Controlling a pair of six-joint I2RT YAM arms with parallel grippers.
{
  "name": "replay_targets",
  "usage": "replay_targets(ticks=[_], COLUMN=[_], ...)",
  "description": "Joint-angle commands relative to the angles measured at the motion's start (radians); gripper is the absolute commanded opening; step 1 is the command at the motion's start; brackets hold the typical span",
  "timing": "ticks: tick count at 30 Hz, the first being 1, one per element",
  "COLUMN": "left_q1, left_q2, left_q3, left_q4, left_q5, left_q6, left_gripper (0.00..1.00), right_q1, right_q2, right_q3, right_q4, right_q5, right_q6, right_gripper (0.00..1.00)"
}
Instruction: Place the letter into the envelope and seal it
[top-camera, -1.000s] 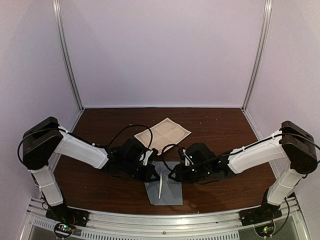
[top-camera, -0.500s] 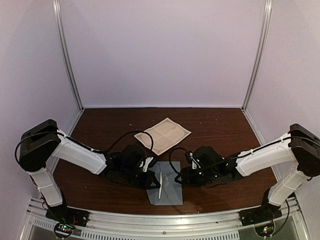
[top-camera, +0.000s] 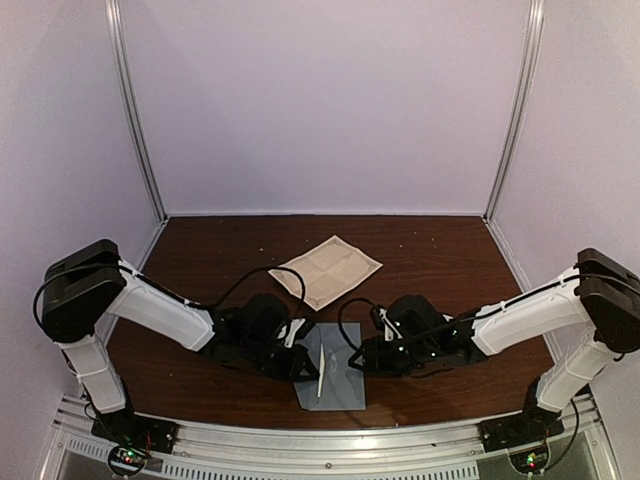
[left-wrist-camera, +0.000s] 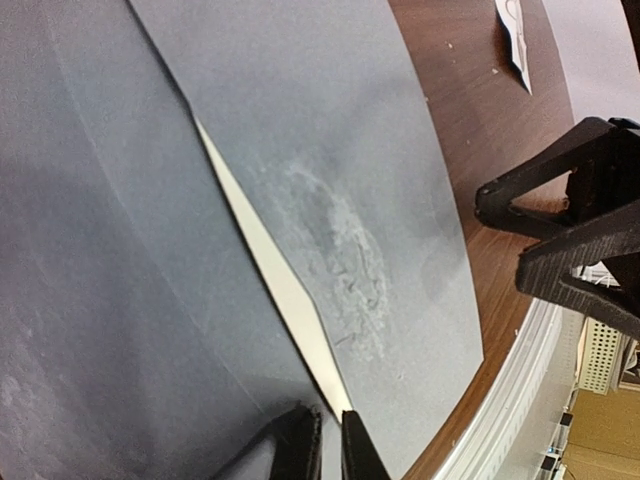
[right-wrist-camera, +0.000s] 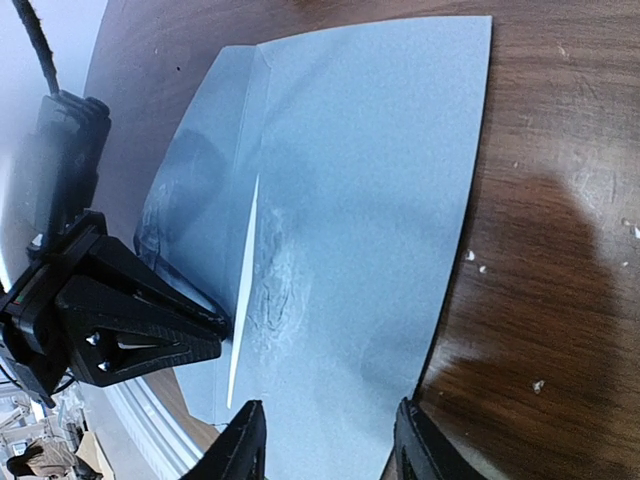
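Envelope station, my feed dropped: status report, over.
Left gripper pinched on envelope at its white seam. Right gripper open over its edge, empty. Envelope lies flat. Tan sheet apart, beyond; nothing blocking.

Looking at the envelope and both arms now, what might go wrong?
The left end effector sits nearly closed at a white sliver by the flap, beside a wrinkled patch; pulling may tear the envelope.
The envelope lies near the front edge of the table; the open right end effector might nudge it off.
A tan sheet lies outside it; if that's the letter, sealing now skips it.
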Motion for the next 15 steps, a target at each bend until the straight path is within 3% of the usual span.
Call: replay_targets(ticks=[1, 15], left_q1=[-0.005, -0.006], left_q2=[0.023, 0.039], left_q3=[0.007, 0.022], left_q4=[0.039, 0.031], left_q5=[0.015, 0.010], left_q6=[0.004, 0.007], left_gripper=[0.09, 0.09], right_q1=[0.011, 0.017], right_q2=[0.013, 0.013], right_q3=[-0.012, -0.015], right_q4=[0.027, -0.013], right_q5=[-0.005, 0.040], right_q6=[0.017, 0.020], right_gripper=[0.44, 0.43])
